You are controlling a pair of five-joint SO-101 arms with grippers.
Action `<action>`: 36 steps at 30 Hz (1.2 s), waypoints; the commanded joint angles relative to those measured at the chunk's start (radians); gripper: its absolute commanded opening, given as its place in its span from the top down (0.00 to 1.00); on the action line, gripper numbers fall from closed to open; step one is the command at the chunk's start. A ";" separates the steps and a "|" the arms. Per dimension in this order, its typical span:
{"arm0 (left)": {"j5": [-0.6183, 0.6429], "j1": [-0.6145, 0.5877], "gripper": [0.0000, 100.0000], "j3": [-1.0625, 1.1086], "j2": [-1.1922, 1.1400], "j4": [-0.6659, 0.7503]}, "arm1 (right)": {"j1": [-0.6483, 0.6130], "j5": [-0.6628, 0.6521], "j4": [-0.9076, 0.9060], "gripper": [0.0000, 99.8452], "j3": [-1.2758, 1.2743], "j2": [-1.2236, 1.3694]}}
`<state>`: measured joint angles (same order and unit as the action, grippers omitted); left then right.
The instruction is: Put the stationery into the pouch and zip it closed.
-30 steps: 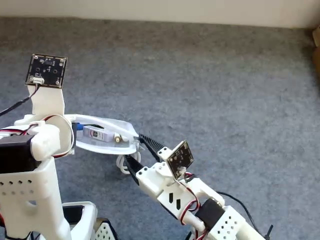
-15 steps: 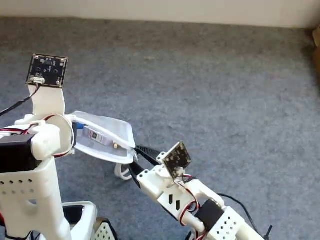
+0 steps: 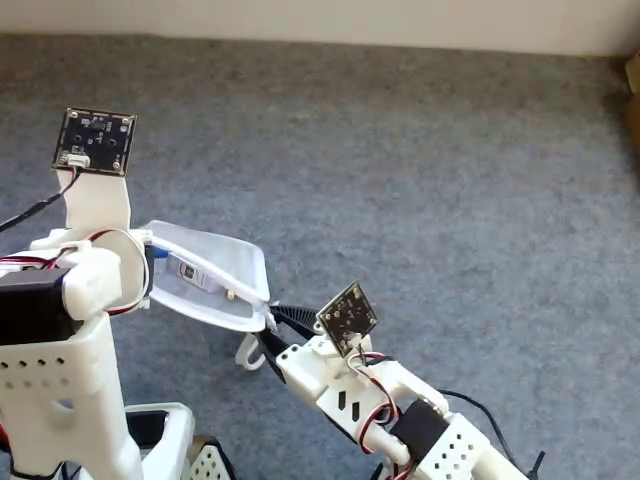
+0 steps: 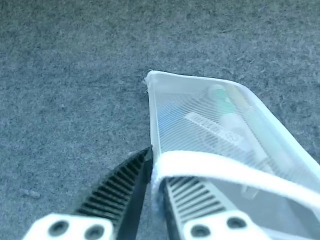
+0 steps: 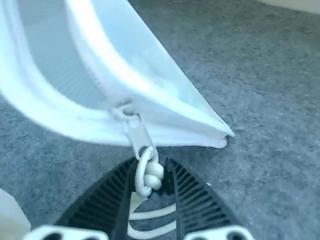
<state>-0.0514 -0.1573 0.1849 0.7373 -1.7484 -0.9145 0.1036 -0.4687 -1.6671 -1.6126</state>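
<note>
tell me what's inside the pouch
Through the pouch mesh: a white stick-like item and a green piece. The white zip band covers whatever lies beneath it.

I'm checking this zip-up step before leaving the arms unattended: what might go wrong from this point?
1. The right tool pinches only the knotted white cord hanging from the zipper pull; a hard tug may slip the cord out.
2. The left tool clamps just a thin rim of the white mesh pouch, so the zipping pull could drag that rim free or twist the pouch.
</note>
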 commanded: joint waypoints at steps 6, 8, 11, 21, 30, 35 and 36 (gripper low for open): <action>0.005 0.022 0.99 -0.002 -0.015 0.084 | -0.015 -0.052 -0.437 0.99 0.325 -0.005; 0.005 0.033 0.93 -0.002 -0.015 0.101 | -0.010 -0.109 -0.495 0.99 0.375 -0.005; 0.005 0.094 0.80 -0.002 -0.016 0.110 | 0.007 -0.150 -0.521 0.99 0.383 -0.005; -0.031 0.291 0.75 0.008 -0.021 0.310 | 0.042 -0.230 -0.774 0.99 0.541 -0.005; -0.127 0.490 0.75 0.001 -0.058 0.453 | 0.073 -0.232 -0.917 0.99 0.661 -0.005; -0.175 0.584 0.75 -0.004 -0.177 0.459 | 0.073 -0.232 -0.931 0.99 0.662 -0.007; -0.175 0.596 0.75 -0.016 -0.194 0.459 | 0.073 -0.232 -0.931 0.99 0.661 -0.007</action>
<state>-0.2064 0.3705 0.2048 0.6176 -1.3111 -0.8531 -0.1128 -1.3909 -1.0671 -1.6126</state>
